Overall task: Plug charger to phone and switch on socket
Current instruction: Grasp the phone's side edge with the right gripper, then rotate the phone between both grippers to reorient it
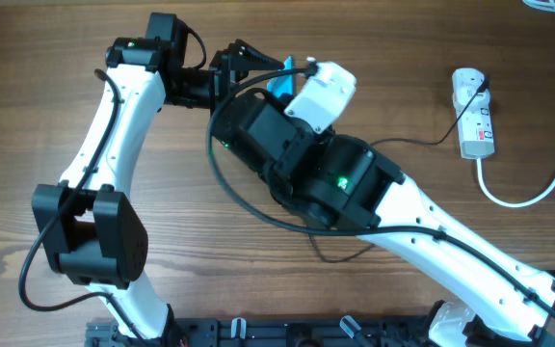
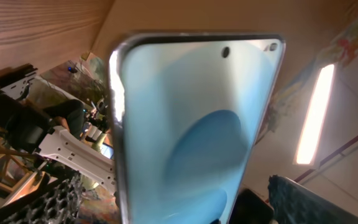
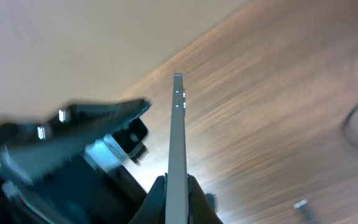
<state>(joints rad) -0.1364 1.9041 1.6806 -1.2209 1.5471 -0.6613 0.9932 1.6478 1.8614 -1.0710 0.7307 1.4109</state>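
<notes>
The phone (image 1: 279, 85) is held above the table at the top middle, and only a turquoise sliver shows between the two wrists. My right gripper (image 3: 177, 194) is shut on the phone (image 3: 177, 130), which I see edge-on and upright. In the left wrist view its turquoise screen (image 2: 191, 124) fills the frame between the fingers of my left gripper (image 2: 173, 208), which are spread apart with gaps on both sides. The socket (image 1: 474, 114) lies at the far right with a black plug in it. The charger cable (image 1: 422, 143) runs from it under my right arm. Its tip is hidden.
The socket's white lead (image 1: 538, 193) loops along the right edge of the wooden table (image 1: 46, 77). My right arm (image 1: 432, 231) crosses the table from the bottom right to the centre. A loop of black cable (image 1: 340, 256) lies below it.
</notes>
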